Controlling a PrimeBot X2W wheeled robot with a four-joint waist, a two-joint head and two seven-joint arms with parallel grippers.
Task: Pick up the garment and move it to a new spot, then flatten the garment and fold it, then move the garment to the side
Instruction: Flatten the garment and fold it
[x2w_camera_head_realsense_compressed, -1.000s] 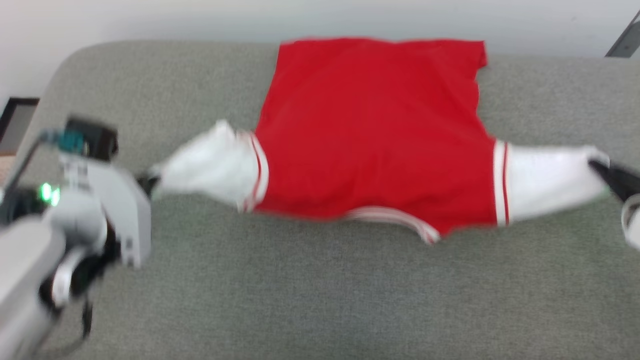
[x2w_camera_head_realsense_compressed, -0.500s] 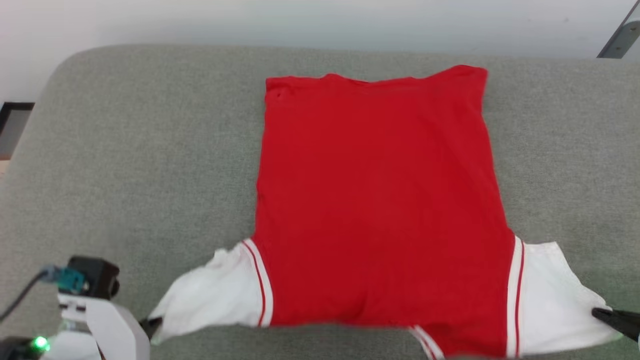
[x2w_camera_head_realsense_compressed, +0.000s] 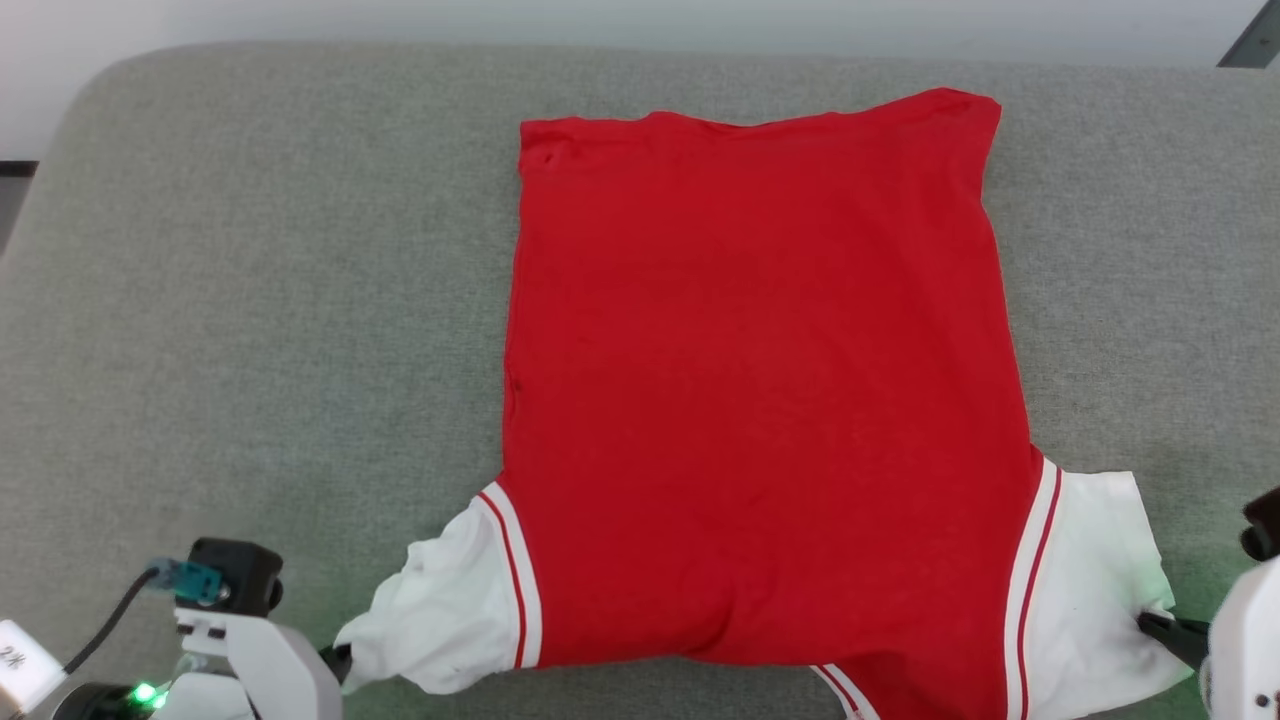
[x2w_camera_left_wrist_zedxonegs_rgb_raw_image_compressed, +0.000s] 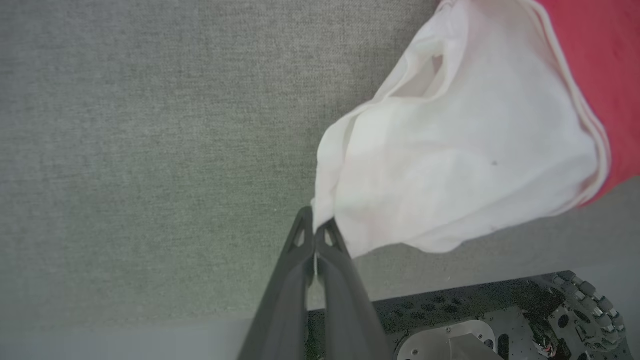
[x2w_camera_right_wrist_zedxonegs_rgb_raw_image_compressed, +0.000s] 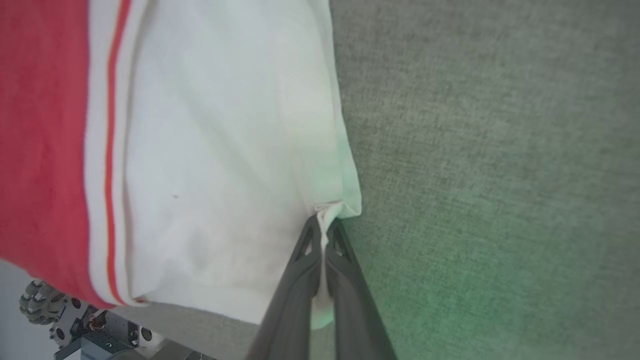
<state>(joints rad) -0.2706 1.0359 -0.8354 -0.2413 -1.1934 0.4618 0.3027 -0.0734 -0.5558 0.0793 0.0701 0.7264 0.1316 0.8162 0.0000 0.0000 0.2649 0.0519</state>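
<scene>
1. Pinching a tiny bit of white cloth, the left gripper (x2w_camera_left_wrist_zedxonegs_rgb_raw_image_compressed: 315, 227) has its two dark fingers squeezed tight on the tip of the left sleeve (x2w_camera_left_wrist_zedxonegs_rgb_raw_image_compressed: 450, 165). It sits at 7 o'clock in the head view.
2. The right gripper (x2w_camera_right_wrist_zedxonegs_rgb_raw_image_compressed: 325, 225) does the same job at 4 o'clock. Its fingers are pressed together on the outer corner of the right sleeve (x2w_camera_right_wrist_zedxonegs_rgb_raw_image_compressed: 215, 150). A little fold of cloth is bunched between them.
3. Both holds are very small. I think the cloth could slip out if the arms tug hard.
4. The garment (x2w_camera_head_realsense_compressed: 760, 400) lies spread on the grey cushion (x2w_camera_head_realsense_compressed: 250, 300). Its neck end is closest to the robot, at 6 o'clock, where the striped neck trim (x2w_camera_head_realsense_compressed: 840, 690) peeks in.
5. The plain red side faces up, so no letters show. It looks soft, thin and light. It likely flops and stretches instead of keeping its shape. Pulling a sleeve tip probably drags the sleeve long before the red part moves.
6. The red part runs toward 12 o'clock and looks mostly flat, with only small wrinkles.
7. The bottom hem (x2w_camera_head_realsense_compressed: 760, 115) is farthest away, a bit wavy, and close to the cushion's back edge. For folding, the hem corners at 11 and 1 o'clock, or the shoulders by the stripes, seem like good places to grab.
</scene>
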